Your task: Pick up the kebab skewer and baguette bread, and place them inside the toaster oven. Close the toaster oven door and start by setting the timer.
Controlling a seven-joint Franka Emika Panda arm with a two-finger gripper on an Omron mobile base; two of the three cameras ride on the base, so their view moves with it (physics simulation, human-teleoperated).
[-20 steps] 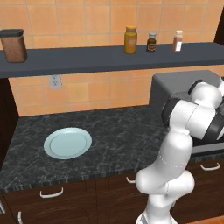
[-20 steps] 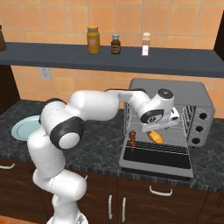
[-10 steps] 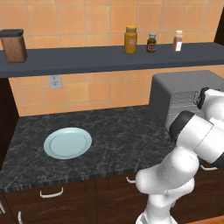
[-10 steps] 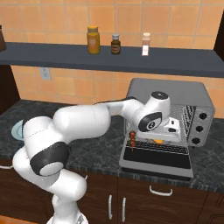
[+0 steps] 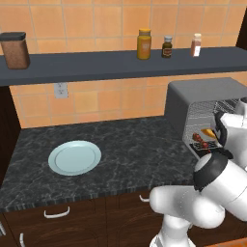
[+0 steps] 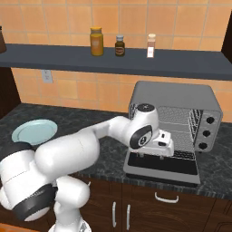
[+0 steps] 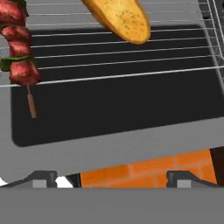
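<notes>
The toaster oven (image 6: 174,97) stands open at the counter's right, its door (image 6: 163,164) folded down flat. On its wire rack (image 7: 131,74) the kebab skewer (image 7: 17,48) lies at the left and the baguette bread (image 7: 118,17) further in, apart from each other. Both also show through the opening in the left base view, skewer (image 5: 200,141) and baguette (image 5: 208,132). My gripper (image 6: 156,153) hovers over the lowered door in front of the opening. It (image 7: 116,179) is open, fingertips far apart, with nothing between them.
A pale blue plate (image 5: 75,157) lies bare on the dark counter's left. Three knobs (image 6: 207,133) run down the oven's right front. A shelf (image 6: 113,56) above carries jars and bottles. Cabinet drawers sit below the counter edge.
The hand has drawn back out of the oven mouth and lower, over the open door. The baguette stays on the rack beside the skewer.
</notes>
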